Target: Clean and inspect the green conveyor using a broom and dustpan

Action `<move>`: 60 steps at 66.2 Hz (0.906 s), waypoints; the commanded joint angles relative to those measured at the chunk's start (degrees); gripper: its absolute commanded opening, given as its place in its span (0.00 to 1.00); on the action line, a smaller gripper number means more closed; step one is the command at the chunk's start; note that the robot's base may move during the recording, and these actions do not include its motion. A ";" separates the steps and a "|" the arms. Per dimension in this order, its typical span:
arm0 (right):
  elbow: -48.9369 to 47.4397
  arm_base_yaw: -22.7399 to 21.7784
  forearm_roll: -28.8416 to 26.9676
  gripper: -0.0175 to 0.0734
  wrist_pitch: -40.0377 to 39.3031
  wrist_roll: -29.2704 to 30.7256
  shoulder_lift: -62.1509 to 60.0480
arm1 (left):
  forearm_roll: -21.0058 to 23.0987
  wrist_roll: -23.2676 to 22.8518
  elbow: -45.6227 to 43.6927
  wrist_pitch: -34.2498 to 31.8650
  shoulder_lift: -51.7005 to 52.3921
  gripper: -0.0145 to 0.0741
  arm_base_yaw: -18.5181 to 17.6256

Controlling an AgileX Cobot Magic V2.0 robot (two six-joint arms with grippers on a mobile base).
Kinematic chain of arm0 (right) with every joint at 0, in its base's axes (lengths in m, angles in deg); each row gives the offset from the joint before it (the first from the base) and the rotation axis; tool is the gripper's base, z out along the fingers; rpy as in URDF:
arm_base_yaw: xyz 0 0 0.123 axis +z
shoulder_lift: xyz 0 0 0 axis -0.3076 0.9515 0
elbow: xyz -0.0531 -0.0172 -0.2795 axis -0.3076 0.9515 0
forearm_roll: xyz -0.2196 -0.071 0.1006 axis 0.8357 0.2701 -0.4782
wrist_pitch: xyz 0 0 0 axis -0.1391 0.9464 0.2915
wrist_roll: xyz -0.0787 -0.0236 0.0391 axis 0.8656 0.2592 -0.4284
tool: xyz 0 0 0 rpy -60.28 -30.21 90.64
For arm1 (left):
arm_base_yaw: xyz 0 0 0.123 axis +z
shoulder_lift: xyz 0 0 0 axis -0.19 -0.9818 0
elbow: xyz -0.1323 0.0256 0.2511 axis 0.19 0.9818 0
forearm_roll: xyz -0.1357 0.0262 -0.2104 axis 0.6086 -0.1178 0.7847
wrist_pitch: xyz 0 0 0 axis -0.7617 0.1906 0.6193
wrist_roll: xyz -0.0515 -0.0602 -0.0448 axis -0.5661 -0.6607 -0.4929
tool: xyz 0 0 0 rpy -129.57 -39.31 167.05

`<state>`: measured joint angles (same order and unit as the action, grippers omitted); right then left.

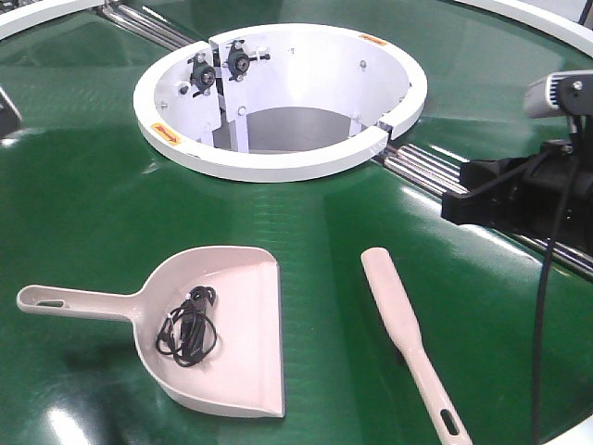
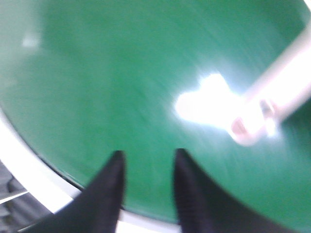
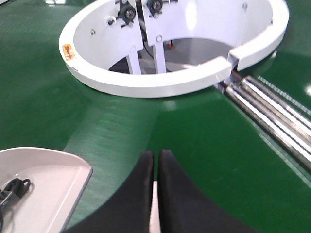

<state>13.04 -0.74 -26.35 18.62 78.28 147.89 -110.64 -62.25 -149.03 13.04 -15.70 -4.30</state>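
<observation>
Glossy dark green filled every view, the green conveyor (image 1: 93, 204) being seen as a broad belt split by shiny steel rollers (image 3: 272, 114). From the right wrist camera, the right gripper (image 3: 155, 167) was seen with its two black fingers (image 3: 177, 199) drawn almost together, only a thin slit being left between them; a pale sliver was glimpsed in that slit, but whether anything was gripped could not be told. From the left wrist camera, heavily blurred, the left gripper (image 2: 146, 160) was seen with its fingers only a little apart and nothing between them, held above bare belt near the white outer rim (image 2: 34, 170). Outward from the jaws, the broom (image 1: 405, 338) was seen lying flat on the belt, its paddle head pointed toward the rollers and its slotted handle end toward the near edge. The dustpan (image 1: 236, 343) was laid well to the broom's side and apart from it, with its handle pointed away from the broom and its straight front edge turned toward the broom. A tangle of thin black cord (image 1: 188, 329) was seen resting inside the pan. Farther back, the white ring housing (image 1: 278, 162) was set into the belt, and black bearing fittings (image 1: 238, 61) were seen on its inner wall.
</observation>
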 commanded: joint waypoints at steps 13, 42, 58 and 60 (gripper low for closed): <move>2.09 -0.14 1.33 0.19 -9.23 3.09 -7.86 | 3.89 -25.17 2.16 -21.61 12.95 0.14 -0.37; 22.66 -0.09 1.33 0.19 -23.21 9.92 -20.94 | 17.40 -25.22 40.32 -58.46 35.80 0.14 -0.37; 22.65 -0.09 1.26 0.19 -23.21 9.84 -20.94 | 17.40 -25.16 45.32 -62.73 38.17 0.14 -0.37; 22.65 -0.09 1.22 0.19 -23.21 9.84 -20.94 | 17.40 -25.16 45.32 -62.73 38.17 0.14 -0.37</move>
<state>37.14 -0.74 -25.57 0.07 87.65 127.27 -93.90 -86.83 -102.31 -44.62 22.34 -4.30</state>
